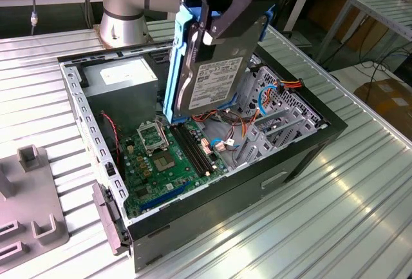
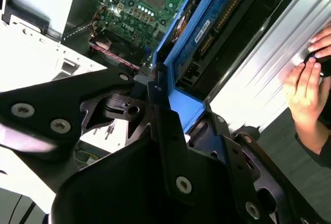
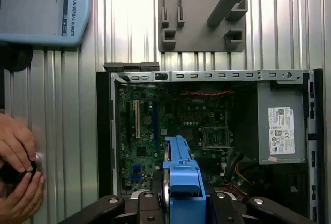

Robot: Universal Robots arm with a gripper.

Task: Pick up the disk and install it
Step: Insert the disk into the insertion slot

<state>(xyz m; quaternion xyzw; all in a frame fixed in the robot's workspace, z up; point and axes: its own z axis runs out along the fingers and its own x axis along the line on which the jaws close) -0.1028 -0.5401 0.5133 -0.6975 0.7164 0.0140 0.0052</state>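
Note:
The disk (image 1: 212,76), a silver drive with a white label in a blue bracket, hangs tilted on edge above the open computer case (image 1: 302,156). My gripper (image 1: 217,31) is shut on its upper end, black linkages on either side of the bracket. The disk's lower end is just over the motherboard (image 1: 164,156), beside the metal drive cage (image 1: 277,121). In the second wrist view the blue bracket (image 2: 204,32) runs away from the gripper (image 2: 181,105) toward the board. In the first wrist view the bracket's edge (image 3: 181,175) rises from between the gripper (image 3: 182,199) links.
A grey power supply (image 1: 122,76) sits in the case's far corner. Loose cables (image 1: 222,140) lie by the cage. A grey fixture (image 1: 32,218) stands at the exterior view's left. A person's hands (image 3: 18,175) rest on the ribbed table beside the case, near a pendant (image 3: 44,6).

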